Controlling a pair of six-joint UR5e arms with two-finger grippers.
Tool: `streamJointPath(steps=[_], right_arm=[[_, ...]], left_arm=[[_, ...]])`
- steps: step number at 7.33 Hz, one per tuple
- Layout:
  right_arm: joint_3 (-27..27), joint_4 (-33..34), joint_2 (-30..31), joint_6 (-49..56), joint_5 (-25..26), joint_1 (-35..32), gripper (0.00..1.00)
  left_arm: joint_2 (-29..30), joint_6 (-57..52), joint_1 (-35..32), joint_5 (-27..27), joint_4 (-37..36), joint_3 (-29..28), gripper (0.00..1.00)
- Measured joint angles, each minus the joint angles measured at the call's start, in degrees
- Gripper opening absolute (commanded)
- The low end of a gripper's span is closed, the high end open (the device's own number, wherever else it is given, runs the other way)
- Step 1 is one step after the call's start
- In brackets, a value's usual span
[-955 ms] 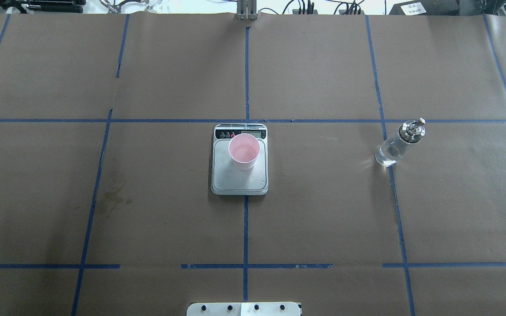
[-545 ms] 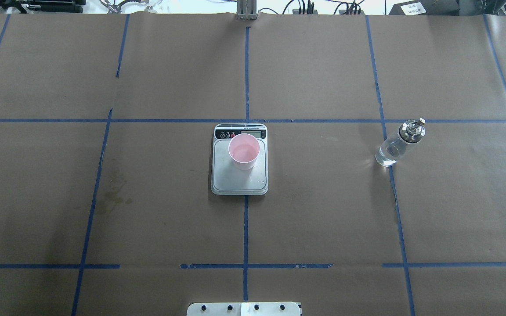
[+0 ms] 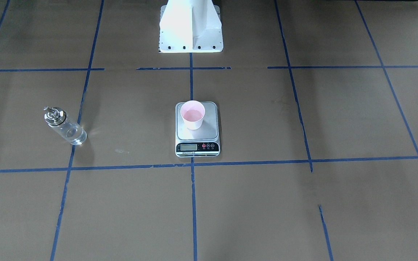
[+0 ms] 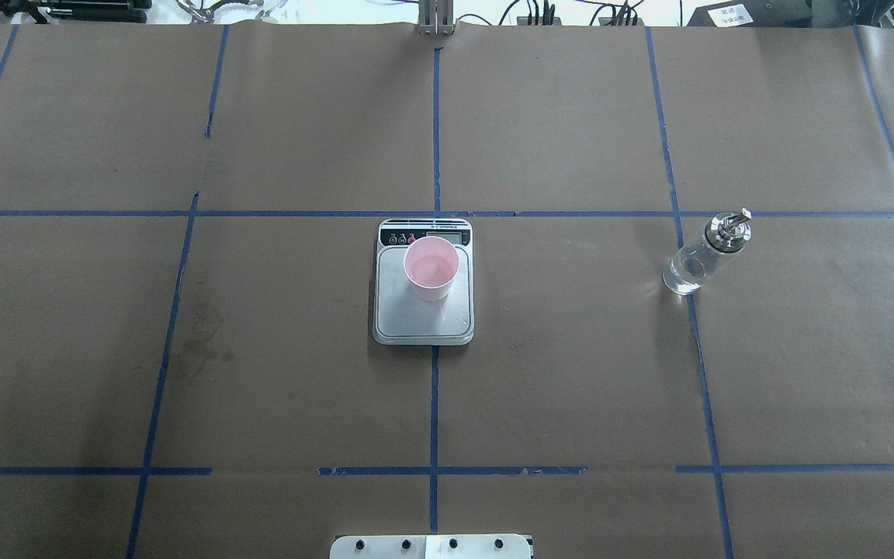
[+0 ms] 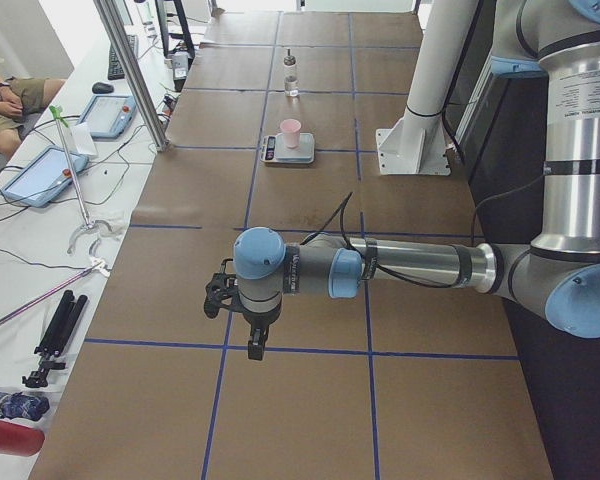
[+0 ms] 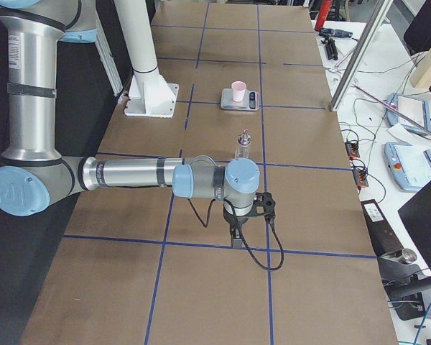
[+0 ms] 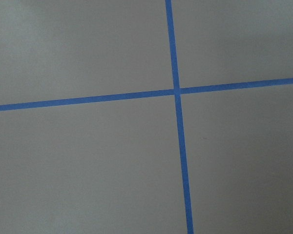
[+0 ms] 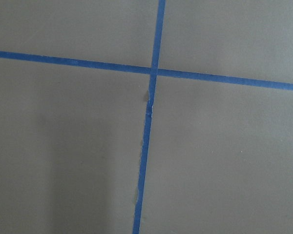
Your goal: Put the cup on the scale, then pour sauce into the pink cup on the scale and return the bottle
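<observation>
The pale pink cup [image 4: 431, 268] stands upright on the silver-grey scale [image 4: 424, 314] at the table's middle; it also shows in the front view [image 3: 192, 115] on the scale [image 3: 197, 136]. The clear glass bottle [image 4: 703, 256] with its metal spout cap stands upright on the table to the right in the top view, to the left in the front view [image 3: 65, 127]. My left gripper [image 5: 255, 345] and right gripper [image 6: 235, 236] show only in the side views, far from the scale, pointing down above the table. I cannot tell whether they are open or shut.
Brown paper with blue tape lines [image 4: 435, 404] covers the table. The robot's white base [image 3: 191, 27] stands at the near edge. Tablets and cables [image 5: 40, 175] lie on a side bench beyond the far edge. Both wrist views show only paper and a tape cross [image 7: 177, 91].
</observation>
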State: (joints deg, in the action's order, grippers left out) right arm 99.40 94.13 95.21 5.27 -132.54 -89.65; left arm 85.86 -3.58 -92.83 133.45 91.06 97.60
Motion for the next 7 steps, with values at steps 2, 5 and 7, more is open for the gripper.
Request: streamJointPath(steps=[2, 5, 7], right_arm=[[0.0, -0.11, -0.05, -0.51, 0.0, 0.0, 1.0], [-2.43, -8.3, -0.44, -8.84, 0.15, 0.02, 1.0], [-4.5, -11.77, -1.01, -11.24, 0.12, 0.07, 1.0]], left_arm=[[0.01, 0.07, -0.24, 0.03, 0.12, -0.02, 1.0], [0.14, 0.3, -0.37, -0.03, 0.16, 0.04, 1.0], [0.29, 0.33, -0.41, -0.03, 0.17, 0.08, 1.0]])
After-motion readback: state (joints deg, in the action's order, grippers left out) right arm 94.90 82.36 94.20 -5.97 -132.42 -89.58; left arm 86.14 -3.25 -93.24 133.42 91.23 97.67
